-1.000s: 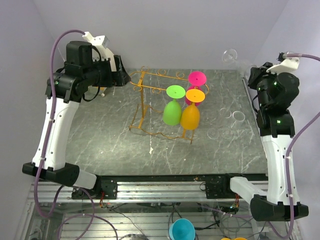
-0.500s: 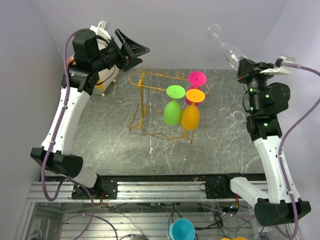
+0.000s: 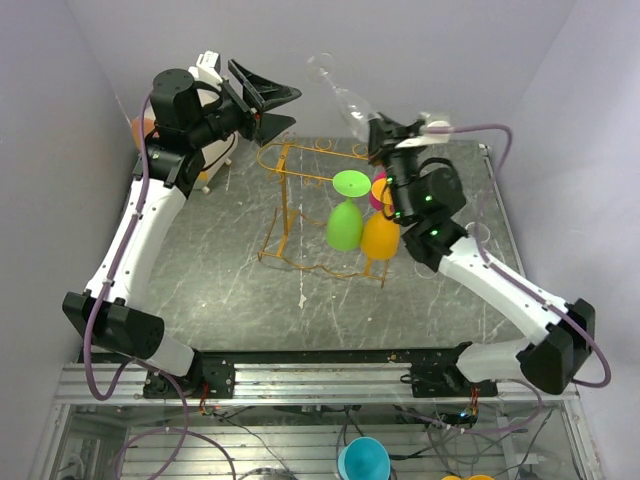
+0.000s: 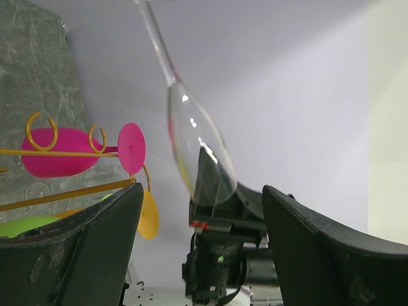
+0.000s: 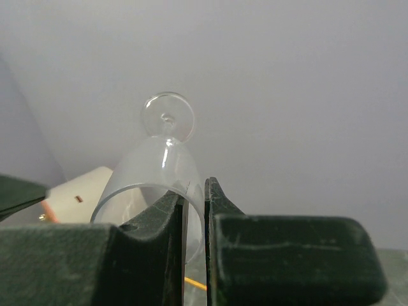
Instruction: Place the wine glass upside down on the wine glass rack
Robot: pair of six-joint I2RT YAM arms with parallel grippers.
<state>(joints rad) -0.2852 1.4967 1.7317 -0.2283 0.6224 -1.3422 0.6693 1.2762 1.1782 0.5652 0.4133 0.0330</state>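
Top external view shows the right gripper pinching the rim of the clear wine glass, which is tilted foot-up in the air above the far side of the wine glass rack. A green glass and an orange glass already hang there. The lift and flip look done, I judge, with the hanging not yet made. The left gripper hovers nearby, fingers spread wide and empty, over a dark veined stone table between plain pale lilac walls.

A green glass and an orange glass hang upside down side by side, with a pink glass behind. A cream drum stands at the far left of the grey marbled surface.
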